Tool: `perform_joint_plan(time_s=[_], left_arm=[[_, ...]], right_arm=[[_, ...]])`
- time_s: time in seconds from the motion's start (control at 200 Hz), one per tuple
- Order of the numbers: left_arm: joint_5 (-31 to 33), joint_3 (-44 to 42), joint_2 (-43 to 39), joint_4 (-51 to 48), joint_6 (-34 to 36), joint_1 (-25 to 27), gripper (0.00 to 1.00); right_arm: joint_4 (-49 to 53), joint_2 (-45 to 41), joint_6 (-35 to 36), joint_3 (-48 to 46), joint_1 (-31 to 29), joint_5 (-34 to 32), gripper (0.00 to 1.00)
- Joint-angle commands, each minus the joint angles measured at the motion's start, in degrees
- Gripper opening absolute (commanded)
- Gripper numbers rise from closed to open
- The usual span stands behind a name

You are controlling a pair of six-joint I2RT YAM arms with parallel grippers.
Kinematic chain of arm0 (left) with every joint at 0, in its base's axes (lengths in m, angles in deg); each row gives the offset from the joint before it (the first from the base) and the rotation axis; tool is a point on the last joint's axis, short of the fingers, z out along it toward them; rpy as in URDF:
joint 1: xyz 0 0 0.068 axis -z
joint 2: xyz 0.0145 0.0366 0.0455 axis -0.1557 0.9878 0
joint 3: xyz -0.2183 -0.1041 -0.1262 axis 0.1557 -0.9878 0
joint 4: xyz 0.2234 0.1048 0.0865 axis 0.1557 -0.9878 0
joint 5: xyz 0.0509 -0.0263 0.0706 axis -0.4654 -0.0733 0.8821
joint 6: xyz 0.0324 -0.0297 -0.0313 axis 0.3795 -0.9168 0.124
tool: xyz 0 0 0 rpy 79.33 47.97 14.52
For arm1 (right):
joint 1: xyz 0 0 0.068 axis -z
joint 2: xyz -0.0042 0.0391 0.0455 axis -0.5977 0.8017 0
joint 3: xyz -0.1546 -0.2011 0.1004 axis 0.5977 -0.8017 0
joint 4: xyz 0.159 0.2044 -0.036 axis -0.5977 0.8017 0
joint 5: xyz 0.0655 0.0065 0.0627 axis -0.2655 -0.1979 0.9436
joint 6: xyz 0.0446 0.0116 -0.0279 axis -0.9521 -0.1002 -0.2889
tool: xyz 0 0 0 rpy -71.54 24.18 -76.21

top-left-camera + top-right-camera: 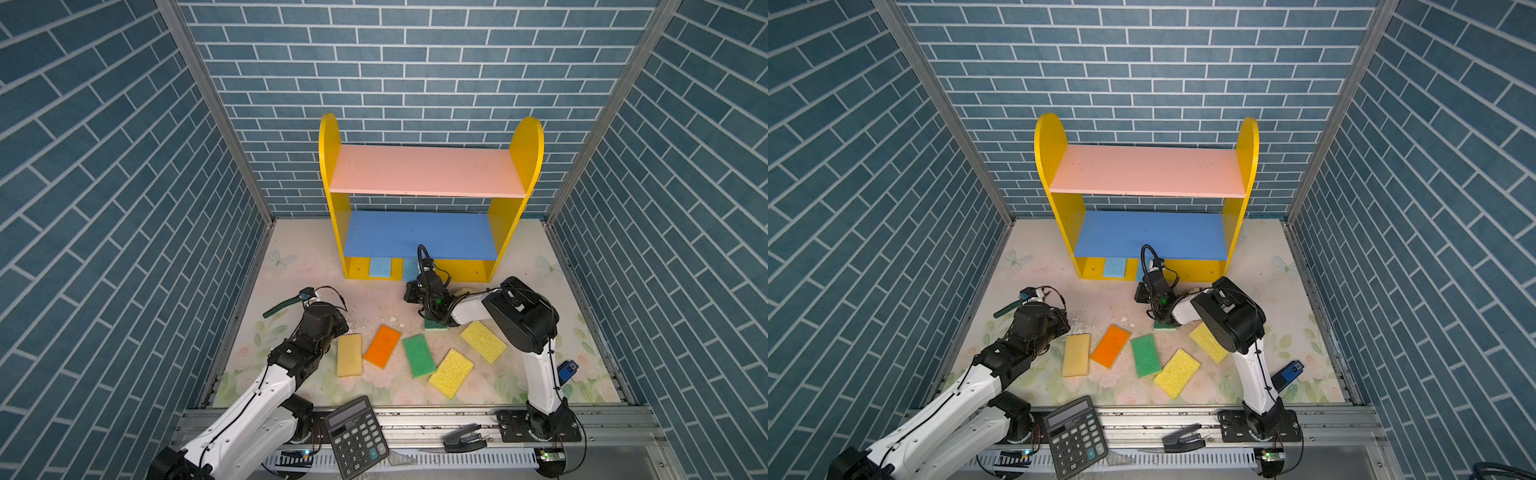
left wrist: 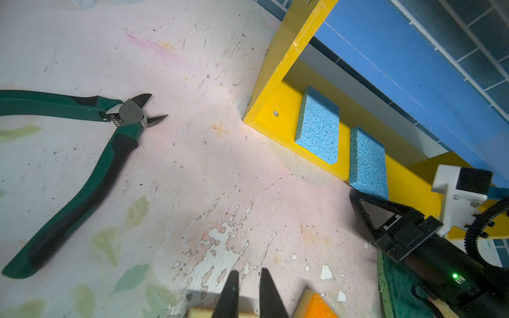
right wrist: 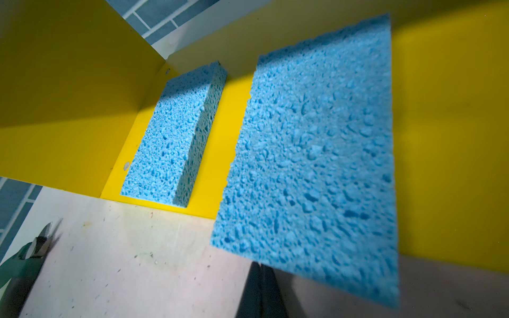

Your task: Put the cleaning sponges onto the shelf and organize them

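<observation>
The right gripper [image 2: 355, 196] is clenched shut, its tip touching the near end of a light blue sponge [image 2: 367, 162]. That sponge lies on the yellow base of the shelf [image 1: 330, 166] and juts past the front edge. Another blue sponge [image 2: 318, 124] lies just beside it, nearer the side panel. The right arm reaches low from a raised elbow. The left gripper [image 2: 249, 274], jaws slightly apart and empty, hovers over the pale yellow sponge [image 1: 349, 354] on the counter [image 1: 307, 257].

Bare floor [image 2: 206, 154] between pliers [image 2: 82, 176] and shelf [image 2: 286, 57] — two blue sponges [image 2: 318, 125] on the base's left end, right end free
</observation>
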Motion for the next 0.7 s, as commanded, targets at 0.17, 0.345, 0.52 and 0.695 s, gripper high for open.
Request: perform_joint_plan(time_s=[0.17, 0.345, 0.52, 0.695], left_arm=[[-1.8, -0.5, 2.1, 1.3, -0.2, -0.3, 0.17], [-4.0, -0.5, 4.3, 3.8, -0.1, -0.2, 0.16], [-13.4, 0.3, 12.9, 15.0, 1.9, 0.2, 0.13], [-24.1, 3.2, 26.7, 32.8, 0.6, 0.9, 0.05]], right_arm=[[2.3, 1.8, -3.8, -0.6, 2.1, -0.6, 0.0], [4.2, -5.1, -4.6, -5.3, 2.0, 0.6, 0.0], [8.0, -15.6, -3.0, -10.8, 2.0, 1.3, 0.0], [12.1, -26.7, -2.9, -16.5, 2.0, -2.3, 0.0]])
